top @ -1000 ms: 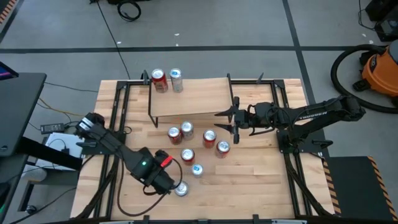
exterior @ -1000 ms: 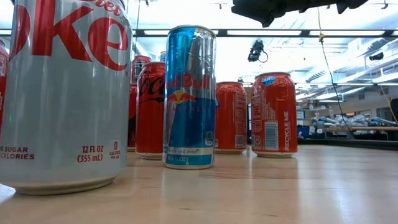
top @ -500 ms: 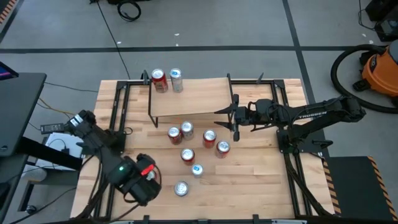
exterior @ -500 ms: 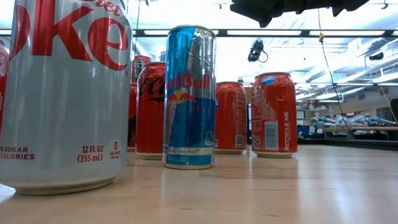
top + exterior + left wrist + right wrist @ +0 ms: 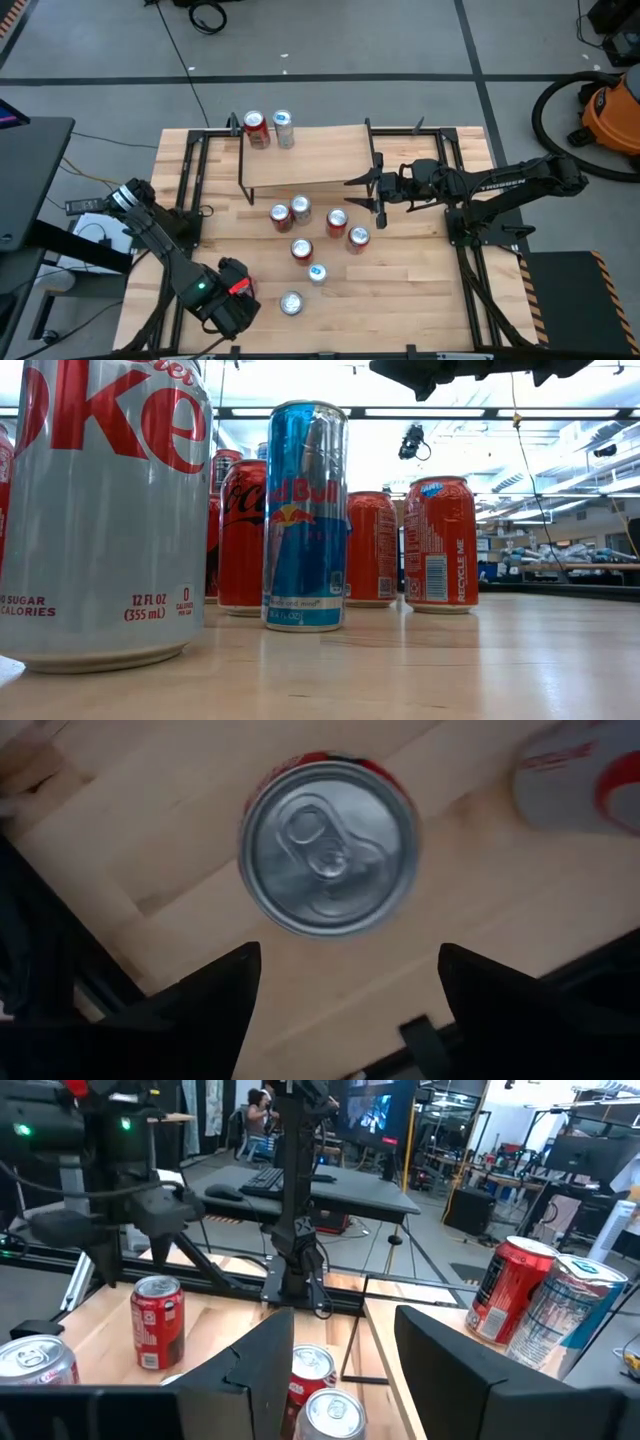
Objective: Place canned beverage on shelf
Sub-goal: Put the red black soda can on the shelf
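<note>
A silver Diet Coke can [image 5: 291, 303] [image 5: 330, 845] stands upright near the table's front edge; it fills the left of the low view [image 5: 100, 510]. My left gripper [image 5: 228, 305] [image 5: 350, 950] hangs open, pointing down, a little to the can's left and touching nothing. The shelf [image 5: 305, 155] stands at the far middle of the table with a red can [image 5: 257, 130] and a silver-blue can [image 5: 284, 128] on its left end. My right gripper [image 5: 356, 195] [image 5: 345, 1315] waits open and level by the shelf's right end.
Several more cans stand on the table in front of the shelf: a Red Bull can [image 5: 317, 272] [image 5: 305, 515], red cans [image 5: 301, 249] [image 5: 337, 222] and silver-topped ones [image 5: 299, 207] [image 5: 358, 238]. Black frame rails [image 5: 185, 200] run along both table sides.
My left gripper has moved from right beside the silver Diet Coke can toward the table's left edge, sinking a little and rolling about its downward axis. Its fingers have stayed open. The can has not moved.
</note>
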`<action>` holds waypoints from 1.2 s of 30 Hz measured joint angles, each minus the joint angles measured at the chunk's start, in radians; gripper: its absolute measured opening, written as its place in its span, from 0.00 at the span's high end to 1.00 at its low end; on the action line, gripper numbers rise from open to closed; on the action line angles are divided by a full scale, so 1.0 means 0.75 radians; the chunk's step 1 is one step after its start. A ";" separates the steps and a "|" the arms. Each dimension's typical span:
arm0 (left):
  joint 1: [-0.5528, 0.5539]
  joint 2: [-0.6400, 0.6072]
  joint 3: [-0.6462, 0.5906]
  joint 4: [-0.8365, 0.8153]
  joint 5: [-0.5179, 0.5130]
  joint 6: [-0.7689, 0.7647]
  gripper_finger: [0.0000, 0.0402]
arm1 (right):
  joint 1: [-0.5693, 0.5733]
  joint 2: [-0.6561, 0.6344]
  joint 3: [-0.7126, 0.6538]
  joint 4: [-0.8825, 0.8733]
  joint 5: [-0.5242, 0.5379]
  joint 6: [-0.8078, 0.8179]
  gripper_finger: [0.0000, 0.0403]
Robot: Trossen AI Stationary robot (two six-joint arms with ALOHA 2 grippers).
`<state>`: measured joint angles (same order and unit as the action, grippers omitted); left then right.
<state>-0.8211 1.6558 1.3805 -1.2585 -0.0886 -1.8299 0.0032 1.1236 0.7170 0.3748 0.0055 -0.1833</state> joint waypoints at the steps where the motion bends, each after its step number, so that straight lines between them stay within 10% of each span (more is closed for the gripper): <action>1: 0.000 0.000 -0.015 0.000 0.007 0.006 0.21 | 0.000 0.000 0.000 -0.001 0.000 0.000 0.54; 36: 0.286 -0.001 -0.129 0.095 0.012 0.569 0.22 | 0.001 0.000 0.000 0.005 -0.002 0.006 0.54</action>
<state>-0.6068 1.6550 1.2839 -1.1876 -0.0795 -1.4031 0.0040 1.1236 0.7170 0.3789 0.0044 -0.1791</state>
